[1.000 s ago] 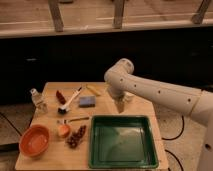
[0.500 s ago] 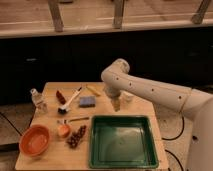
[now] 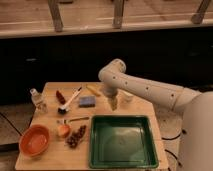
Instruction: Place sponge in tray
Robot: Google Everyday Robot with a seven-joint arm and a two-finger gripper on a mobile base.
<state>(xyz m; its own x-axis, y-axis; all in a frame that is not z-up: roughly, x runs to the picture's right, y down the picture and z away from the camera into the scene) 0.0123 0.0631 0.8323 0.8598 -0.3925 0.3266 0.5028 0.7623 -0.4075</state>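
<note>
The blue-grey sponge [image 3: 87, 101] lies flat on the wooden table, near its back middle. The dark green tray [image 3: 122, 142] sits empty at the front right of the table. My gripper [image 3: 114, 104] hangs pointing down from the white arm, just behind the tray's far rim. It is about a hand's width to the right of the sponge, open, with nothing between its fingers.
A white-handled dish brush [image 3: 70, 100] and a red item [image 3: 60, 96] lie left of the sponge, a yellow item [image 3: 93, 90] behind it. A small bottle [image 3: 36, 98] stands far left. An orange bowl [image 3: 35, 141], a round fruit [image 3: 63, 130] and a dark cluster [image 3: 76, 137] sit front left. A white cup [image 3: 127, 97] stands behind the gripper.
The arm has swung the gripper a little to the left, closer to the sponge. Nothing on the table has moved.
</note>
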